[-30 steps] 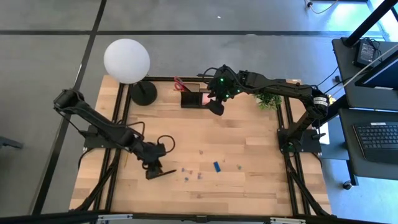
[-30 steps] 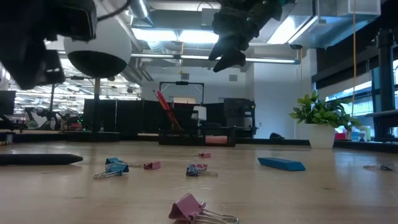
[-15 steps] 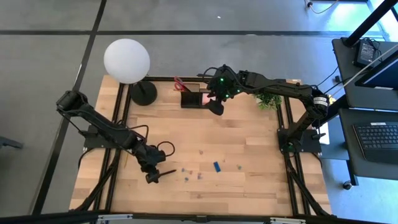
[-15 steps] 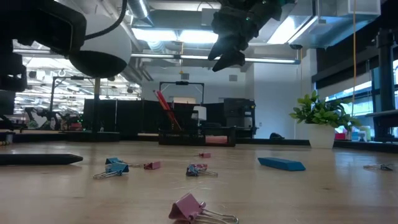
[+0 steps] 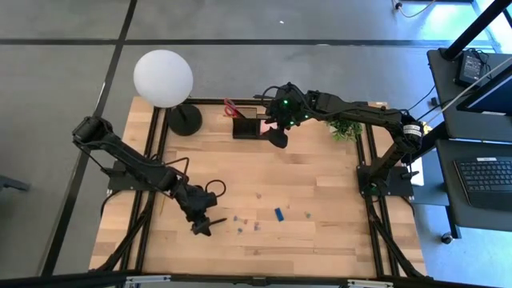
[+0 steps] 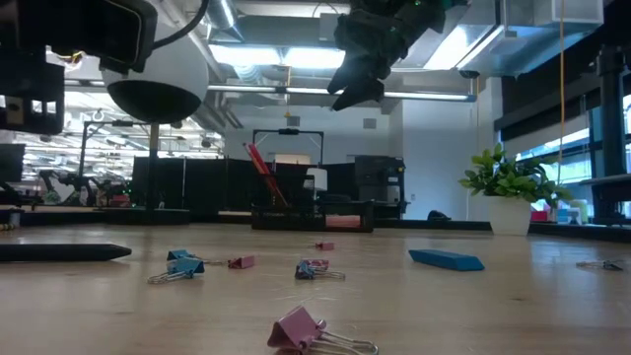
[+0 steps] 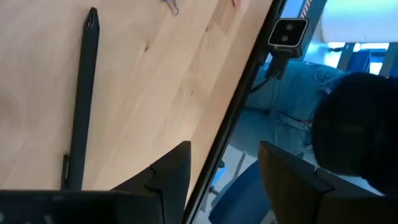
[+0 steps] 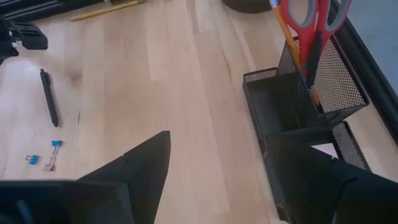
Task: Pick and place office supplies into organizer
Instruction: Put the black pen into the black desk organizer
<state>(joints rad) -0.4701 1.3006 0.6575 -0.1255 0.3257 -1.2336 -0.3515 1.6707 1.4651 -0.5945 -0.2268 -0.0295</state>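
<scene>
No brand, label or legible writing is seen on any item. Nearest in the low view, a pink binder clip (image 6: 301, 329) lies on the light wooden table (image 5: 320, 180), with smaller blue and pink clips (image 6: 183, 264) and a flat blue block (image 6: 446, 259) just beyond it. At the near left, the left gripper (image 5: 202, 226) is held low over the table on a bent arm, its fingers (image 7: 168, 177) partly open and holding nothing; a slim black pen (image 7: 83, 93) lies flat beside it. At the far edge, the black mesh desk organizer (image 8: 298, 102) stands with red-handled scissors (image 8: 311, 18) upright in a compartment. The right gripper (image 5: 276, 138) is raised just above the organizer on an outstretched arm, fingers wide and empty
</scene>
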